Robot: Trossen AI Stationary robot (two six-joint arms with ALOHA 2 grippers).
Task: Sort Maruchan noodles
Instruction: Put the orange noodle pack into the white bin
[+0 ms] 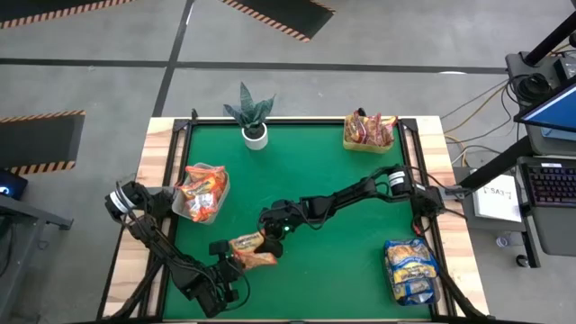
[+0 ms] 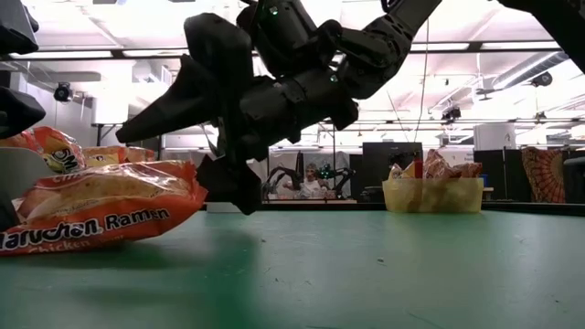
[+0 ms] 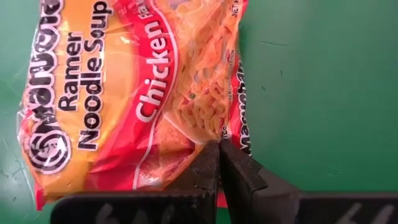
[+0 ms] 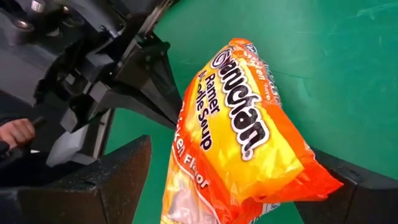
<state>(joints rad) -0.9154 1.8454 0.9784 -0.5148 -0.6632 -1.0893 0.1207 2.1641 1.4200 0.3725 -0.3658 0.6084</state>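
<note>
One orange-red Maruchan chicken ramen packet (image 1: 252, 250) is at the front middle of the green table, between both grippers. My left gripper (image 1: 236, 257) is shut on it from the near left side; the left wrist view shows the shut fingers (image 3: 219, 158) at the packet (image 3: 124, 93). My right gripper (image 1: 267, 234) is open over the packet's far side. In the right wrist view, its two fingers (image 4: 118, 180) stand wide on either side of the packet (image 4: 242, 143). I cannot tell whether they touch it. The low view shows the packet (image 2: 91, 215) tilted. My left gripper pinches the packet's edge near a corner (image 3: 208, 134) between its two shut fingers. The fingers come from the table's near left side. The packet sits tilted, with the free end higher. The held end is low at the table; I cannot tell if it rests there.
A clear bin (image 1: 200, 193) of orange packets stands at the left. A yellow tray (image 1: 369, 133) of red-silver packets is at the back right. A bin (image 1: 410, 270) of yellow-and-blue packets is at the front right. A potted plant (image 1: 253, 117) stands at the back.
</note>
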